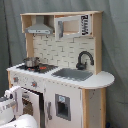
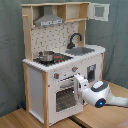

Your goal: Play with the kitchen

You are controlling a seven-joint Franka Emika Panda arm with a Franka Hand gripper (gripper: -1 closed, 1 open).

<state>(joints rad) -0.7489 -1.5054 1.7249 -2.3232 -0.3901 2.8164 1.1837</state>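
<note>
Going left to right in the second exterior view: the kitchen [image 2: 60, 60] stands upright on a wooden floor [image 2: 20, 119], long axis vertical. Its front with knobs [image 2: 56, 76] and oven door [image 2: 64, 97] faces the second exterior view's lower right. A small pot [image 2: 46, 55] sits on the stovetop, the faucet [image 2: 75, 39] and sink [image 2: 84, 50] lie further right, and a cupboard door [image 2: 100, 11] at top right hangs open.

The tool [image 2: 80, 87] is at the oven door's right edge, near its upper corner, below the knobs. I can't tell if its fingers are spread or pinching anything.

Step in hand, as I judge it: working the oven door. To do it well, keep contact at the door's free edge, follow the hinge arc rather than pulling straight, and move slowly so the light kitchen doesn't slide or tip.

In the first exterior view the kitchen [image 1: 60, 75] faces lower left and the arm [image 1: 12, 107] sits at the bottom left by the oven door [image 1: 35, 105], which looks ajar.
</note>
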